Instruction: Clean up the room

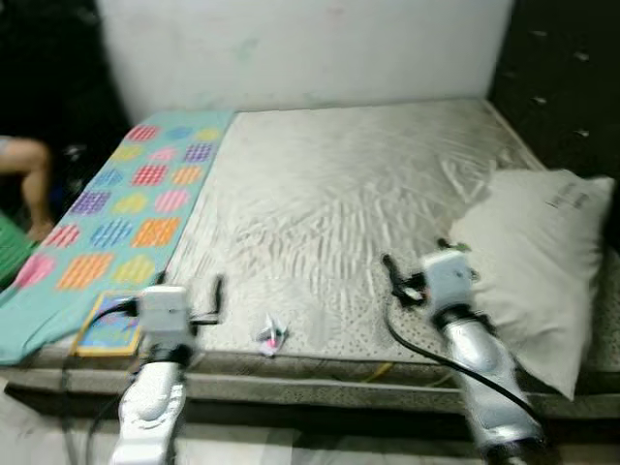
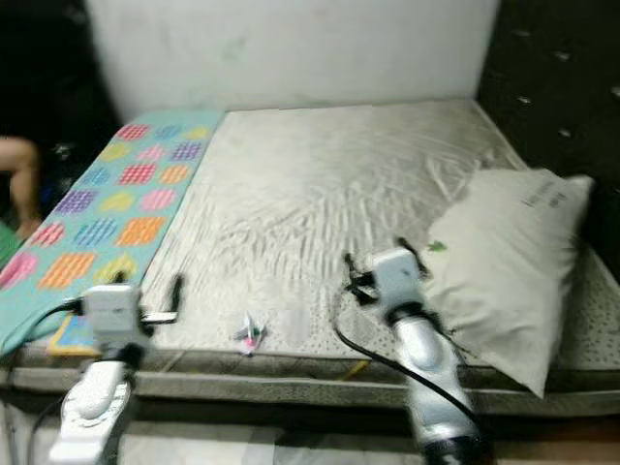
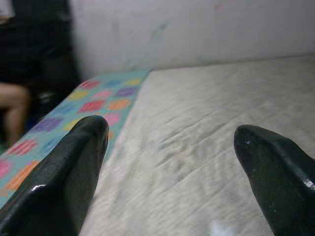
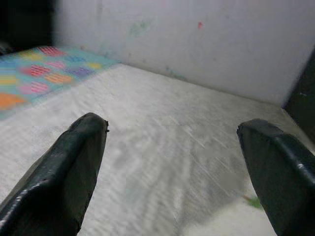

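Note:
A small crumpled wrapper, white with pink, lies on the bare mattress near its front edge. My left gripper hovers open and empty over the front left of the bed, just left of the wrapper. Over the front right, my right gripper is also open and empty, close to the white pillow. A teal blanket with coloured dots covers the bed's left strip. A flat, colourful book-like item rests on its front corner, beside my left wrist.
A white wall runs behind the bed and a dark tufted headboard stands on the right. A person's bare leg shows at the left edge. The floor lies below the bed's front edge.

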Robot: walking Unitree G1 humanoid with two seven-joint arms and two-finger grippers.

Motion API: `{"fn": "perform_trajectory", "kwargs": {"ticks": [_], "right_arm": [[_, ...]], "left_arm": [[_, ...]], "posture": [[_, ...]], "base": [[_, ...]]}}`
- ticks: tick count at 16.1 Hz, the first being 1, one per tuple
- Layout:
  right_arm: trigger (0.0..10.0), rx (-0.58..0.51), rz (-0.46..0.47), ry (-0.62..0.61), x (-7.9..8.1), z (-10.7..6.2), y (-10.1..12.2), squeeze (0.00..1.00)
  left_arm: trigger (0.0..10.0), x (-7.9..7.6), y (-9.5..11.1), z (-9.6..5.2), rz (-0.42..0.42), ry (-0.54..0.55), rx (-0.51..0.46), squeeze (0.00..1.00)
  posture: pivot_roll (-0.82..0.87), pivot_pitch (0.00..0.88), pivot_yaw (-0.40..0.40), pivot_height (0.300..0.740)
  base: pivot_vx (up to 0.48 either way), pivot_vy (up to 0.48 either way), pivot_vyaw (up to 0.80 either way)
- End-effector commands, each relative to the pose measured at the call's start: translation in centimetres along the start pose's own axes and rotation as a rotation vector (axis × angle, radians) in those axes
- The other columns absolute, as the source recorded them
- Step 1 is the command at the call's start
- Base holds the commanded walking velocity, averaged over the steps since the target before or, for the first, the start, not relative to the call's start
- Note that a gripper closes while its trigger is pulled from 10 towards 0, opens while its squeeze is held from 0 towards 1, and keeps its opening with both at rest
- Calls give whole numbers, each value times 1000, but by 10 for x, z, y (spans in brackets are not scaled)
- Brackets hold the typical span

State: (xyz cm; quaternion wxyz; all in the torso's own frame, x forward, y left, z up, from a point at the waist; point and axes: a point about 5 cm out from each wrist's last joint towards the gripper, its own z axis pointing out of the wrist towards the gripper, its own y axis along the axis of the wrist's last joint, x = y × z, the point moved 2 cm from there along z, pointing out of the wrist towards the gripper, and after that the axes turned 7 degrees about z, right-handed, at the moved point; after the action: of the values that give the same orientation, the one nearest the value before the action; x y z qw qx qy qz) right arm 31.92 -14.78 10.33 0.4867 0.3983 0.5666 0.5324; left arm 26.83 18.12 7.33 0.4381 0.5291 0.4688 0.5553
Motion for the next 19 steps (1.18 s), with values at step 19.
{"fn": "perform_trajectory", "kwargs": {"ticks": [19], "right_arm": [[10000, -52, 37, -3, 2, 9, 8, 0]], "left_arm": [[10000, -11, 19, 9, -37, -80, -96, 0]], "posture": [[-201, 0, 100, 740]], "base": [[135, 0, 0]]}}
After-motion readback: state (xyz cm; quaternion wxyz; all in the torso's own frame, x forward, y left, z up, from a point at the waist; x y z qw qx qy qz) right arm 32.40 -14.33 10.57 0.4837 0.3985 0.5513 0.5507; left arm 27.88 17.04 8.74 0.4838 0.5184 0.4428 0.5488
